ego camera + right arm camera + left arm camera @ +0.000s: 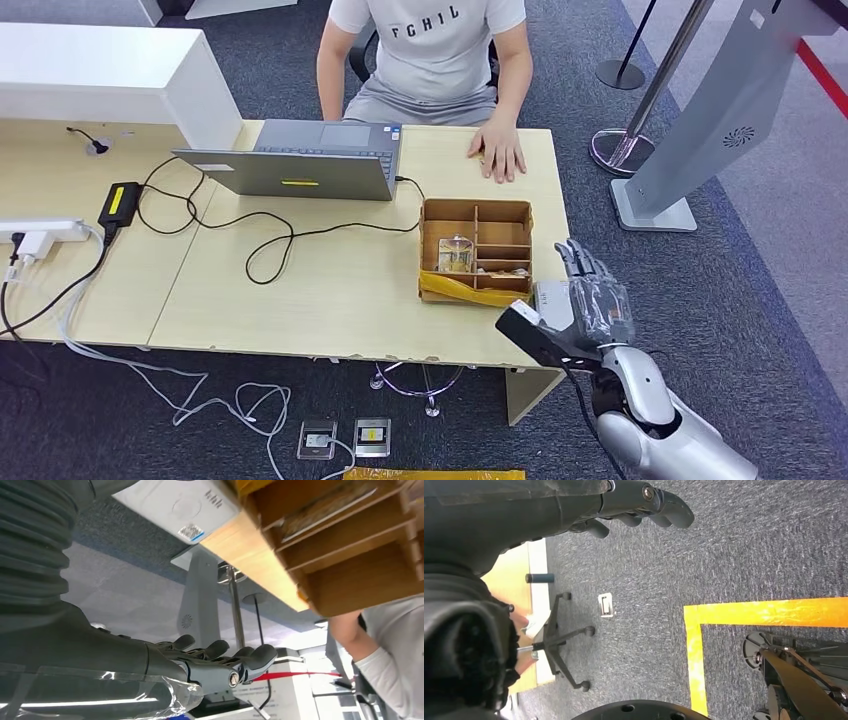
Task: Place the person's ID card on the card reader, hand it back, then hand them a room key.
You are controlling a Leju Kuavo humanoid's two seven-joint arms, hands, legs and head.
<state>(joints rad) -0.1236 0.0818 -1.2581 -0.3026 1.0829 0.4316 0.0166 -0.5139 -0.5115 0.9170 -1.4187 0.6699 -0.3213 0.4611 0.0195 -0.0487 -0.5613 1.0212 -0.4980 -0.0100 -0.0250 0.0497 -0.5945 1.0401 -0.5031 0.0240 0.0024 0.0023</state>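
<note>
A light wooden worktop (330,300) is seen from the head view, with a person (430,50) in a grey T-shirt seated at its far side. The person's hand (500,152) is laid flat on the worktop near the far right corner; whether an ID card lies beneath it cannot be told. An open laptop (300,160) is placed just left of that hand, and black cables (260,235) are trailed from it across the surface to a power adapter (120,203). A brown compartmented box (476,250) is set near the worktop's right edge, with a small clear item (457,255) held in its near-left compartment; room keys cannot be made out among its contents.

The right hand (590,295) is raised just beside the worktop's right near corner, close to the box but not touching it. Its fingers (220,652) are extended and apart, and nothing is grasped by them. A flat light grey device (540,325), possibly the card reader, is seen just beside this hand at the worktop's corner.

The left hand (624,505) is hung over grey carpet (724,555), its fingers (669,510) extended with nothing held. Yellow floor tape (764,612) and a chair base (559,640) are seen beneath it.
</note>
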